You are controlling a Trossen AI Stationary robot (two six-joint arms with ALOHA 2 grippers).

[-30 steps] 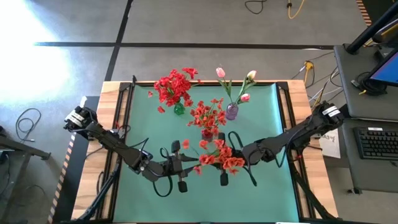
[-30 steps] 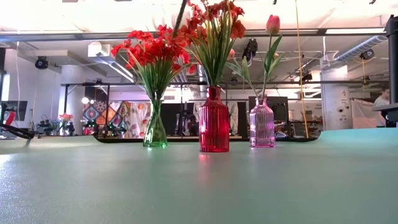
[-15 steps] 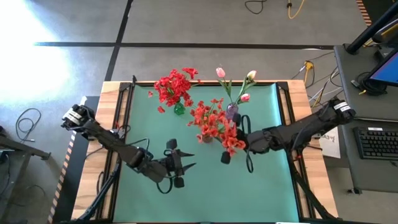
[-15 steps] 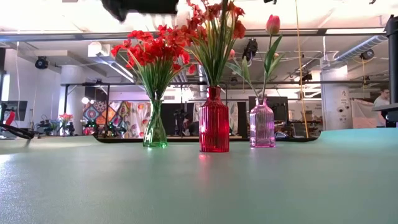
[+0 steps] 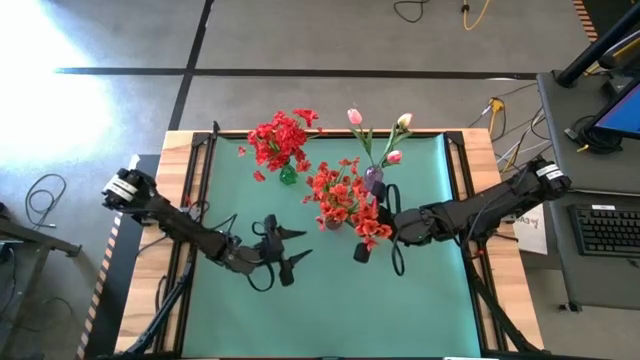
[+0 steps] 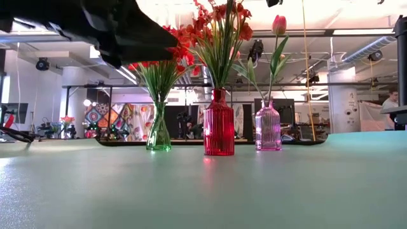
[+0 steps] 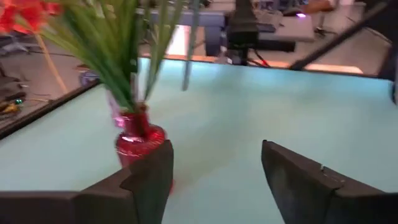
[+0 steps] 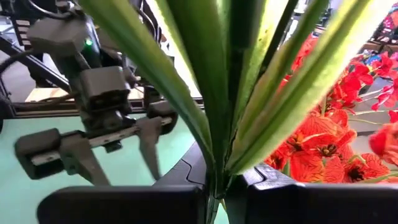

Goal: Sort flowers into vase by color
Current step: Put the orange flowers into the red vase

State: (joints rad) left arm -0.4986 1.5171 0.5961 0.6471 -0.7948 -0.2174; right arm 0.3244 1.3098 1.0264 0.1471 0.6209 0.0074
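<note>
Low view: green vase [image 6: 158, 130], red vase [image 6: 219, 125], purple vase [image 6: 268, 128] hold flowers [image 6: 216, 32].

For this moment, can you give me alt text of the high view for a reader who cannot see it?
The right gripper holds an orange-red flower bunch beside the red vase at the green mat's middle. The left gripper, fingers open and empty, sits left of it. Behind stand a green vase of red flowers and a purple vase of pink tulips.

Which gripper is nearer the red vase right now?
Right. The right gripper, shut on an orange-red flower, is right beside the red vase, its blooms against the bouquet. The left gripper hangs open, farther out over the mat.
</note>
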